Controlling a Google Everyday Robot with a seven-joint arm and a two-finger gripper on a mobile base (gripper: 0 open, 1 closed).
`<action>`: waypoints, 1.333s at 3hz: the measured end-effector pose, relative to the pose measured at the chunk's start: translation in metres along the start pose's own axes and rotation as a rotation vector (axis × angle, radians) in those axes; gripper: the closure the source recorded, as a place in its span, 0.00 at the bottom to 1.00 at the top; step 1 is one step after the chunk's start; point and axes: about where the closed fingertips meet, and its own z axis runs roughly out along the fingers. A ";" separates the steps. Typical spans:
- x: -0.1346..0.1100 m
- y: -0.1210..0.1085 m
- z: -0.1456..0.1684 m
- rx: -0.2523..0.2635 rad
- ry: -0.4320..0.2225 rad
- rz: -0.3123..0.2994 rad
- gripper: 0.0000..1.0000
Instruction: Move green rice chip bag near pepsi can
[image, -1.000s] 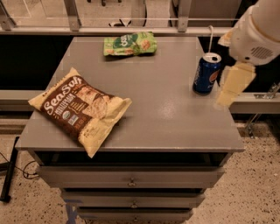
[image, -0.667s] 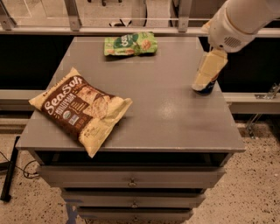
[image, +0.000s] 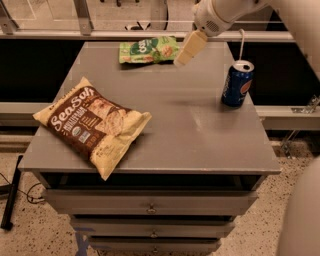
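The table (image: 200, 135) and its drawers (image: 150, 205) are plain grey. At the far edge lies the bright green bag (image: 148, 49), with white lettering on a darker green patch and pale round chips pictured. The gripper (image: 183, 56), cream-white, hangs at its right end. On the right, the can (image: 238, 85) is dark blue with a red, white and blue round logo and a silver top. On the near left, the big bag (image: 92, 124) is brown and cream with white lettering.

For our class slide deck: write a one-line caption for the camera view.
Hand hovers by the green rice chip bag; pepsi can stands apart at right; SeaSalt bag lies front left.
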 end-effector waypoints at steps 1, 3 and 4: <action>-0.033 -0.037 0.063 0.043 -0.099 0.022 0.00; -0.035 -0.047 0.178 0.018 -0.086 0.067 0.00; -0.020 -0.044 0.211 0.001 -0.039 0.087 0.00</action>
